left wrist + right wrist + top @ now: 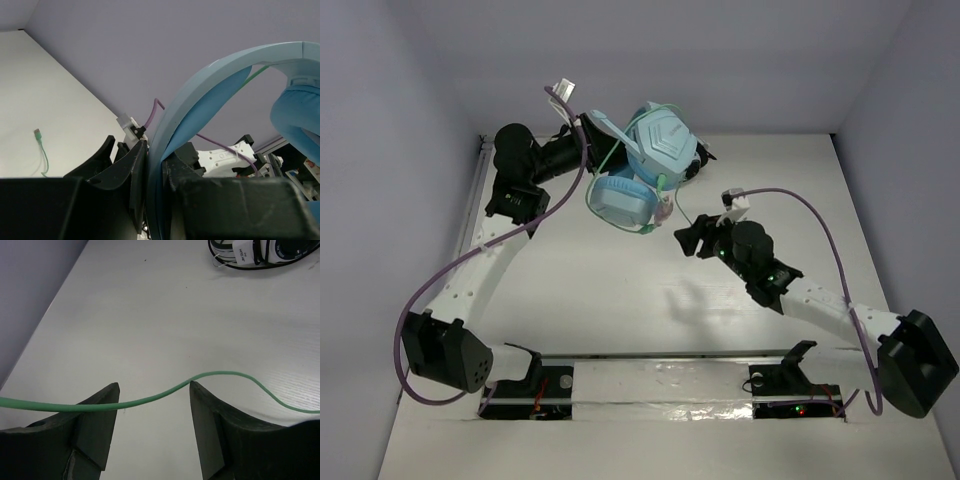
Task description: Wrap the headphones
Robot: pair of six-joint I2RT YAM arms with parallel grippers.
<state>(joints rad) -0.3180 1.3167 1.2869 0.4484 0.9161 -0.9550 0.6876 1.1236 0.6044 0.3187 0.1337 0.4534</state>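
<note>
Closest to the lens on the left wrist cam is the left gripper (pixel 156 162). Its black fingers are pinched narrow on the wide light blue headband of the headphones (pixel 645 165), and the band stands edge-on between the jaws. From overhead, the headphones are up off the table (pixel 620 310) at roughly 12 o'clock of the view, hanging from that grip. One earcup faces up and the other round one sits at about 7 o'clock from it. Thin green strands run over both cups.

The right gripper (pixel 155 390) is at about 4 o'clock from the headphones, just beside the lower cup. Its jaws are spread wide, and the pale green cable (pixel 220 374) crosses the gap between them from side to side without being pinched. Can't tell if it actually rests on the fingertips.

The cable's plug (pixel 37 132) lies on the table at 9 o'clock in the left wrist view. A black-and-white device with a black cable sits on the table at 1 o'clock in the right wrist view.
</note>
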